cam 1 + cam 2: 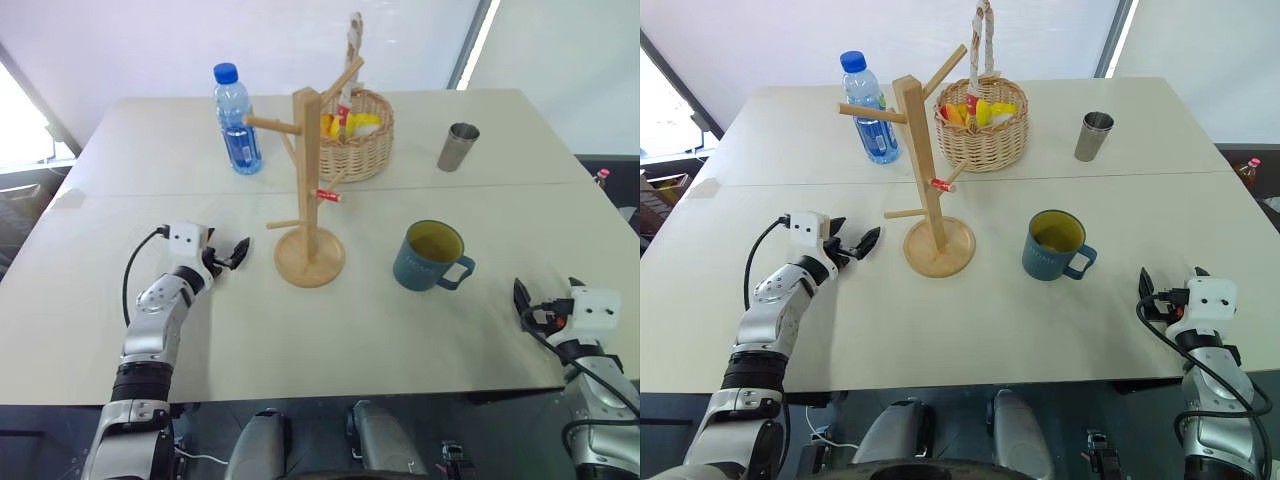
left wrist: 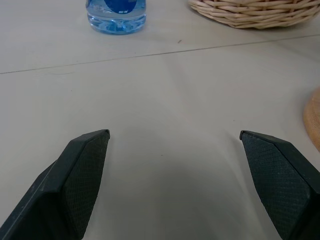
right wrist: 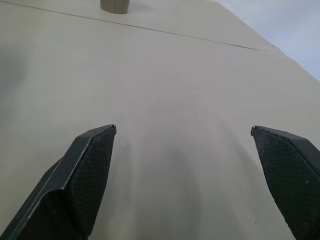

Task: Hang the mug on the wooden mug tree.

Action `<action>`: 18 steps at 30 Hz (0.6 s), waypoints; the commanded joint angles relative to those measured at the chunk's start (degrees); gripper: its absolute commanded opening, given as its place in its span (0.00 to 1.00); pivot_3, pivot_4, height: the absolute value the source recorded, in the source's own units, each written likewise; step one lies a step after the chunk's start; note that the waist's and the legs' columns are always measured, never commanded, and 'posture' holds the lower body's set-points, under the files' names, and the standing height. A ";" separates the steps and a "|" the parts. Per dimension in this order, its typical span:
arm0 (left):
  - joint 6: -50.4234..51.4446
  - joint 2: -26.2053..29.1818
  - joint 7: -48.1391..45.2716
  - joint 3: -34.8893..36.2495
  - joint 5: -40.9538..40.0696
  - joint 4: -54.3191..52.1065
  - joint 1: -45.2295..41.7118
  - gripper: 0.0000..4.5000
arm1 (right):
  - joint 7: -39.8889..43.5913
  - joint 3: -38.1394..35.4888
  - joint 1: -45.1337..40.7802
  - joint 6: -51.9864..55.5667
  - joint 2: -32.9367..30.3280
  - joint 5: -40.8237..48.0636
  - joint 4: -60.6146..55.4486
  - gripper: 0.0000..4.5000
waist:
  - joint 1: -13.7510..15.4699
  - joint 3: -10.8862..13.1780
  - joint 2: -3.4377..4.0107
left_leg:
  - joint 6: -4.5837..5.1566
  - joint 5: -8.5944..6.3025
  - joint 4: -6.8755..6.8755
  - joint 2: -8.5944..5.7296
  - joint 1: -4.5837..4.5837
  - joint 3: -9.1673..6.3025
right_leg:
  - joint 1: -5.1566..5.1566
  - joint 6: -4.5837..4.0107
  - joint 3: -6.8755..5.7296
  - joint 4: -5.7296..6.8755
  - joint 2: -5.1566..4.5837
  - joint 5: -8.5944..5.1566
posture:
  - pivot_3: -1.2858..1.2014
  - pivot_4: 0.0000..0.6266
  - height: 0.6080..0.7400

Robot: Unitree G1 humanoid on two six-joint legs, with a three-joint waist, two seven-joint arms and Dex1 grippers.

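The teal-blue mug (image 1: 432, 257) stands upright on the pale table, its yellow-green inside showing and its handle turned toward the near right. Left of it rises the wooden mug tree (image 1: 307, 190) on a round disc base (image 2: 313, 118), with bare angled pegs, one red-tipped. My left gripper (image 1: 232, 254) lies low over the table just left of that base, open and empty. My right gripper (image 1: 546, 292) sits near the table's front right corner, right of the mug and apart from it, open with nothing between its fingers (image 3: 90, 165).
At the back stand a blue-capped water bottle (image 1: 236, 120), a wicker basket (image 1: 355, 135) holding yellow and red items, and a steel tumbler (image 1: 458, 147). A seam crosses the table (image 1: 150, 330) behind the mug tree. The front edge runs close by both arms.
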 commanded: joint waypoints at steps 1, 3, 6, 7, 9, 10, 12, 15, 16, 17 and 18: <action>-0.31 0.46 -0.22 0.65 -0.32 -1.99 -0.33 1.00 | -0.12 -0.47 -0.23 -0.03 0.05 0.34 -2.31 0.99 | 0.01 0.00 0.00 | 0.00 0.00 0.00 0.00 0.00 0.00 | 0.00 0.00 0.00 0.00 0.00 0.00 | 0.52 0.24 1.00; 0.22 0.43 0.31 1.03 -0.50 -2.16 -0.23 1.00 | -0.06 -0.40 -0.25 0.03 0.00 0.33 -2.39 0.99 | 0.00 0.00 0.00 | 0.00 0.00 0.00 0.00 0.00 0.00 | 0.00 0.00 0.00 0.00 0.00 0.00 | 0.52 0.24 1.00; 0.55 0.44 -0.16 1.49 -1.48 -2.83 0.23 1.00 | 0.00 -0.53 0.02 0.14 -0.08 0.45 -2.71 0.99 | -0.02 0.00 0.00 | 0.00 0.00 0.00 0.00 0.00 0.00 | 0.00 0.00 0.00 0.00 0.00 0.00 | 0.52 0.24 1.00; 0.67 0.49 -0.27 1.51 -1.68 -3.07 0.37 1.00 | 0.05 -0.62 0.11 0.17 -0.14 0.52 -2.76 0.99 | -0.01 0.00 0.00 | 0.00 0.00 0.00 0.00 0.00 0.00 | 0.00 0.00 0.00 0.00 0.00 0.00 | 0.52 0.24 1.00; 1.13 0.66 -0.75 1.30 -1.87 -3.69 0.81 1.00 | 0.29 -0.99 0.65 0.13 -0.21 0.76 -3.04 0.99 | 0.00 0.00 0.00 | 0.00 0.00 0.00 0.00 0.00 0.00 | 0.00 0.00 0.00 0.00 0.00 0.00 | 0.52 0.24 1.00; 1.25 0.77 -1.68 1.24 -2.40 -4.42 1.18 1.00 | 0.58 -1.16 1.19 0.18 -0.19 1.02 -3.52 0.99 | 0.00 0.00 0.00 | 0.00 0.00 0.00 0.00 0.00 0.00 | 0.00 0.00 0.00 0.00 0.00 0.00 | 0.52 0.24 1.00; 1.09 1.13 -4.25 1.29 -3.88 -6.33 2.11 1.00 | 1.74 -1.25 2.52 0.34 -0.22 1.81 -4.83 0.99 | 0.02 0.00 0.00 | 0.00 0.00 0.00 0.00 0.00 0.00 | 0.00 0.00 0.00 0.00 0.00 0.00 | 0.52 0.24 1.00; 0.66 1.91 -8.46 1.29 -6.14 -8.80 3.46 1.00 | 4.11 -0.84 4.91 0.42 -0.85 2.35 -7.24 0.99 | 0.04 0.00 0.00 | 0.00 0.00 -0.01 0.00 -0.01 -0.01 | 0.00 0.00 0.00 0.00 -0.01 0.00 | 0.52 0.24 1.00; 1.46 2.22 -10.20 0.81 -7.00 -9.73 4.03 1.00 | 5.04 -0.64 5.88 0.39 -1.15 2.34 -8.31 0.99 | 0.03 0.00 0.00 | 0.00 0.00 0.00 0.00 -0.02 0.00 | 0.00 0.00 0.01 -0.01 -0.02 0.00 | 0.52 0.24 1.00; 2.02 2.56 -12.10 0.03 -7.63 -10.76 4.71 1.00 | 6.03 -0.51 6.87 0.56 -1.28 2.63 -9.57 0.99 | 0.03 0.00 0.00 | 0.00 0.00 0.00 0.00 0.00 0.00 | 0.02 0.00 0.01 -0.01 -0.02 0.00 | 0.52 0.24 1.00; 2.60 2.94 -14.18 -0.92 -8.27 -11.91 5.45 1.00 | 7.03 -0.38 7.88 0.95 -1.33 3.13 -10.99 0.99 | 0.01 -0.01 0.02 | 0.00 0.00 0.01 0.00 0.01 0.00 | 0.03 0.00 0.01 -0.01 -0.02 0.00 | 0.52 0.24 1.00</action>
